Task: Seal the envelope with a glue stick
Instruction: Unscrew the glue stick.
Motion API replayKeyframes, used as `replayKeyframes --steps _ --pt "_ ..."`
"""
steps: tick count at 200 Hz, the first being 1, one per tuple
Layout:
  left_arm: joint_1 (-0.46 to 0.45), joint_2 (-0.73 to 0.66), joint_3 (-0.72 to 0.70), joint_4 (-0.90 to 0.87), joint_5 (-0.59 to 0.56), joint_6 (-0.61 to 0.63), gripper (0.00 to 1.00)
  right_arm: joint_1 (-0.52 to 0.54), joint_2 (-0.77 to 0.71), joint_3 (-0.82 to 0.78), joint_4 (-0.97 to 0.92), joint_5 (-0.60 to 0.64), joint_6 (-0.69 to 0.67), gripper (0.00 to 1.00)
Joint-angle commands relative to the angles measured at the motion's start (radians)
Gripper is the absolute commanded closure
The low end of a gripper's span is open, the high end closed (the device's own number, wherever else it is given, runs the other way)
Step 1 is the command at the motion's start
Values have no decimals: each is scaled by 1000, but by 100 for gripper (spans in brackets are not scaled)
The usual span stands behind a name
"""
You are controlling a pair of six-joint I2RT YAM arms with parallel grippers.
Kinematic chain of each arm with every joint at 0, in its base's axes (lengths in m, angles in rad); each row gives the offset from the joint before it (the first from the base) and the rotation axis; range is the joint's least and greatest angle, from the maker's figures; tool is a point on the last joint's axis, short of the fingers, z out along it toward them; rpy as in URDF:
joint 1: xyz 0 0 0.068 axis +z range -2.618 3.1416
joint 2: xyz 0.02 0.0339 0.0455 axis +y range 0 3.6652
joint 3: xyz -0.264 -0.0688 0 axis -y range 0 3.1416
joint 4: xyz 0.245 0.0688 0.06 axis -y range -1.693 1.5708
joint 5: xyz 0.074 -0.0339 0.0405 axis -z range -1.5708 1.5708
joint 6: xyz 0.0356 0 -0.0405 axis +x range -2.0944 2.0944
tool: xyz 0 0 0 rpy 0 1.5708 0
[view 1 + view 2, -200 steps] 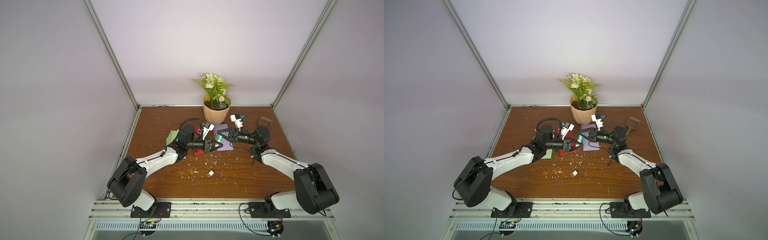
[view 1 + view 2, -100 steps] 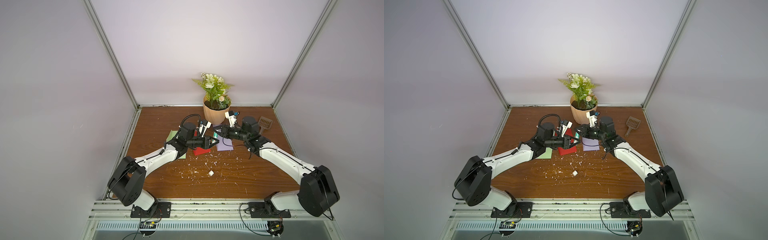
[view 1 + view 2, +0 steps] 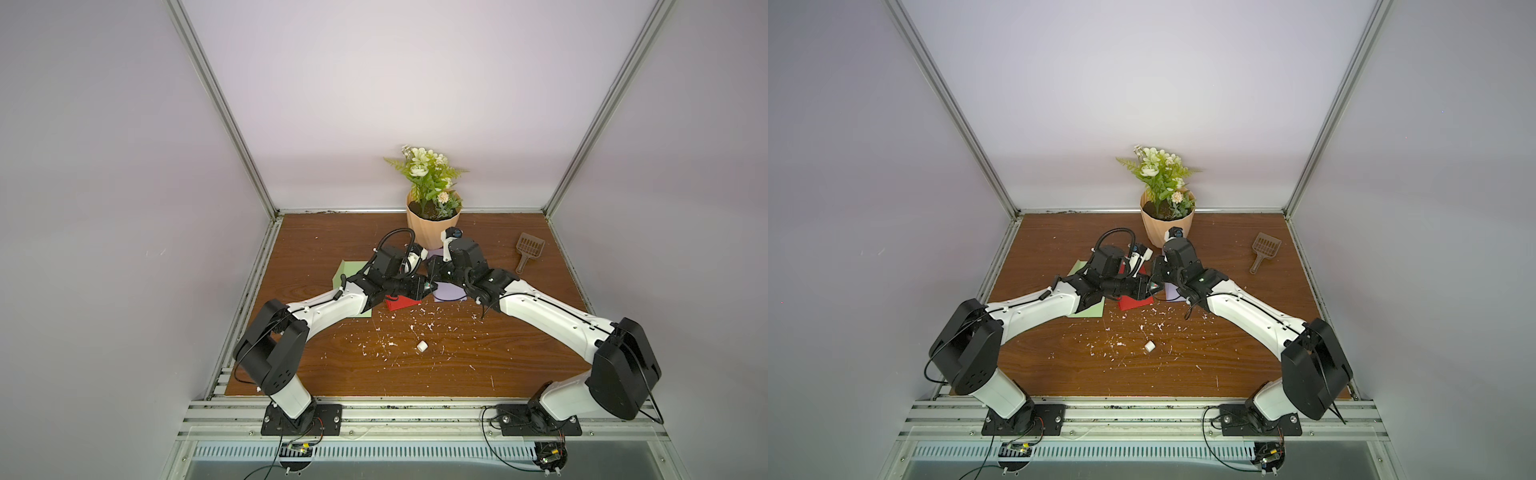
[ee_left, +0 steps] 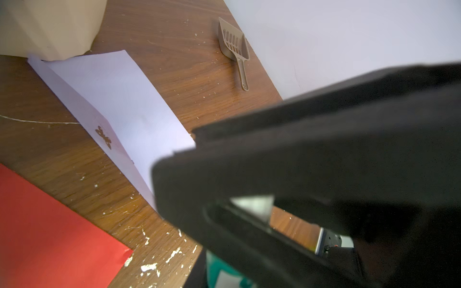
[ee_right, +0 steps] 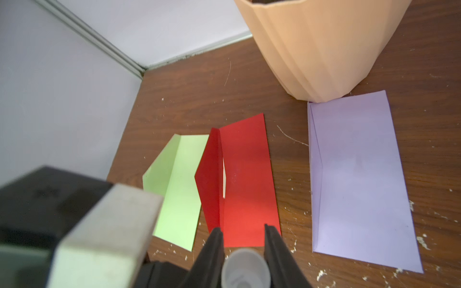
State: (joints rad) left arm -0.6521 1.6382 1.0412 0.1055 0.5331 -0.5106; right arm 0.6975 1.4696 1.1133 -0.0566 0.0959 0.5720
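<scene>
A: A brown wood desk [image 3: 332, 365] floors a booth with pale lilac walls. Where is the glue stick?

B: The glue stick [image 3: 1155, 286] is up off the desk, near its middle, clamped in the left pincer [image 3: 1148, 287]. The left wrist view shows it as a teal patch low between the black fingers.

A: And the right pincer?

B: The right pincer [image 5: 242, 227] meets the left one tip to tip. Its fingers [image 5: 272, 249] stand a narrow way apart, either side of a pale round tube end (seen end-on). Whether they press it cannot be told.

A: What lies around them?

B: Under both pincers lies a red envelope [image 5: 247, 179], flap raised. A green envelope [image 5: 179, 189] is just beside it on the robot's left. A lilac envelope [image 5: 356, 179] is on the right, its far corner at the foot of the peach flowerpot [image 3: 432, 228]. Nearer the arms' bases a small white piece [image 3: 422, 346] sits among white flecks. A brown scoop [image 3: 528, 249] lies well apart, toward the far right corner.
</scene>
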Motion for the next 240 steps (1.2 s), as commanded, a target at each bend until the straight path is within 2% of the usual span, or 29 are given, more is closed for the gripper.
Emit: replayKeyframes --steps 1,43,64,83,101,134,169,189,205,230,240 --pt "17 16 27 3 2 4 100 -35 -83 -7 38 -187 -41 49" --pt "17 -14 14 34 163 6 100 -216 -145 -127 231 -638 56 35" --pt "17 -44 -15 98 258 -19 100 -279 -151 -178 350 -824 110 35" --pt "17 -84 -52 183 334 -66 100 -314 -147 -233 509 -949 195 34" --pt "17 -124 -91 249 352 -108 99 -328 -136 -278 690 -1023 302 35" --pt "17 -145 -132 310 363 -153 99 -328 -96 -323 973 -1082 490 41" --pt "18 -152 -171 383 373 -194 99 -329 -66 -349 1148 -1096 619 61" --pt "20 -150 -175 384 365 -196 99 -329 -61 -352 1167 -1098 640 72" --pt "23 -146 -177 397 361 -204 99 -329 -66 -351 1130 -1098 619 71" --pt "26 -136 -178 416 365 -215 99 -327 -79 -351 1056 -1090 573 48" --pt "26 -130 -177 421 366 -219 99 -327 -86 -352 1041 -1086 563 45"
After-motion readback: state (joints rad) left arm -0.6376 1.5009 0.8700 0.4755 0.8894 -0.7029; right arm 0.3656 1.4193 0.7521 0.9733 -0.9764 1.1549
